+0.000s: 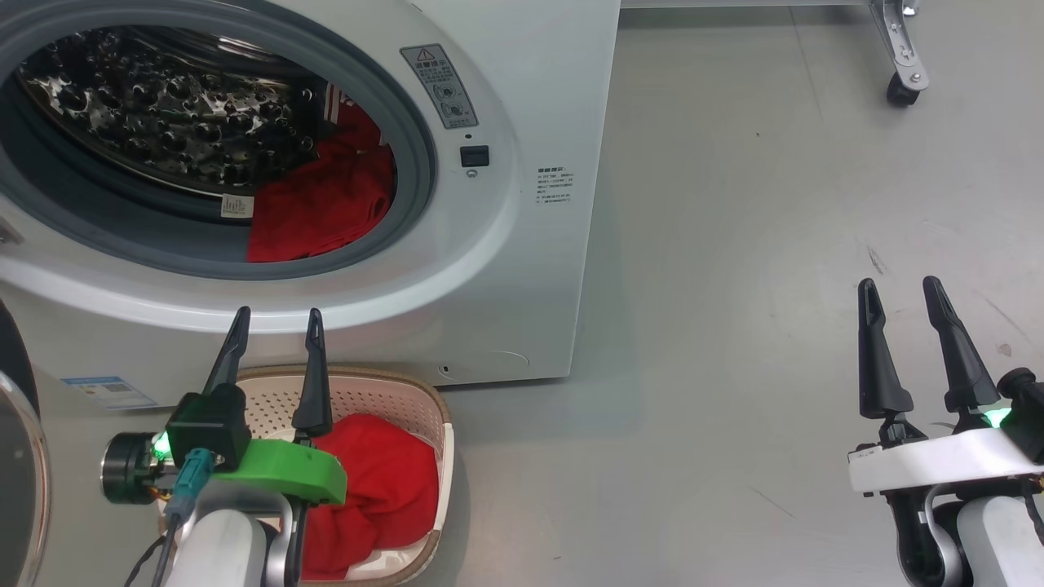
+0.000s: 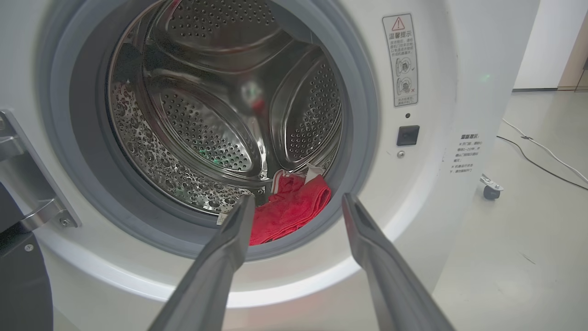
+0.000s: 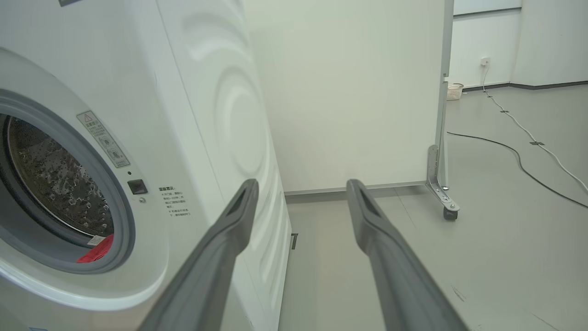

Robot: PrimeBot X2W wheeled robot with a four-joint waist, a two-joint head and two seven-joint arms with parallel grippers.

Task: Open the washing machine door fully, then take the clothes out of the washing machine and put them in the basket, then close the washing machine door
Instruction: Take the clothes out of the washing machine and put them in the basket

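The white washing machine [image 1: 506, 269] stands with its door swung open; the door's black rim and glass [image 1: 18, 456] show at the far left edge. Red clothes [image 1: 322, 200] lie at the lower right of the steel drum [image 2: 202, 124], also seen as red clothes [image 2: 287, 209] and clothes [image 3: 97, 250]. A red garment [image 1: 375, 489] lies in the cream basket [image 1: 424, 399] on the floor before the machine. My left gripper [image 1: 276, 319] hangs open and empty above the basket, its fingers pointing at the drum opening. My right gripper [image 1: 900, 287] is open and empty over bare floor at the right.
Grey floor [image 1: 775, 244] spreads to the right of the machine. A wheeled metal frame leg [image 1: 901, 57] stands at the far right, beside a white partition [image 3: 358, 92]. Cables [image 3: 519, 156] run along the floor, and a small basket [image 3: 454, 91] sits by the far wall.
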